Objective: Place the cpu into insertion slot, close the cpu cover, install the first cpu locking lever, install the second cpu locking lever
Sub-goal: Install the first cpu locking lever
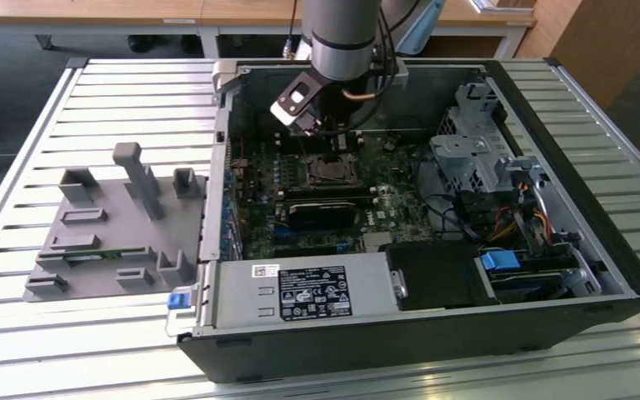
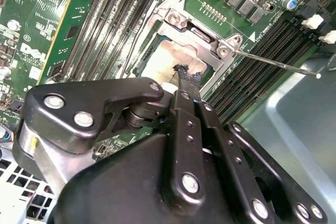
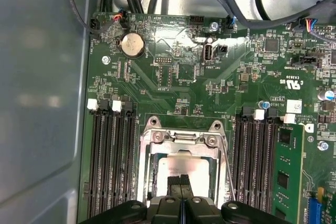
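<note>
Tool [image 3: 180, 181]: fingers closed together, gripping nothing, tips directly over the cpu [image 3: 197, 167]. The cpu lies in the insertion slot [image 3: 153, 174], framed by the cpu cover [image 3: 181, 139]. Beyond, one thin locking lever [image 2: 278, 65] stands free beside the memory slots [image 2: 273, 40].
</note>
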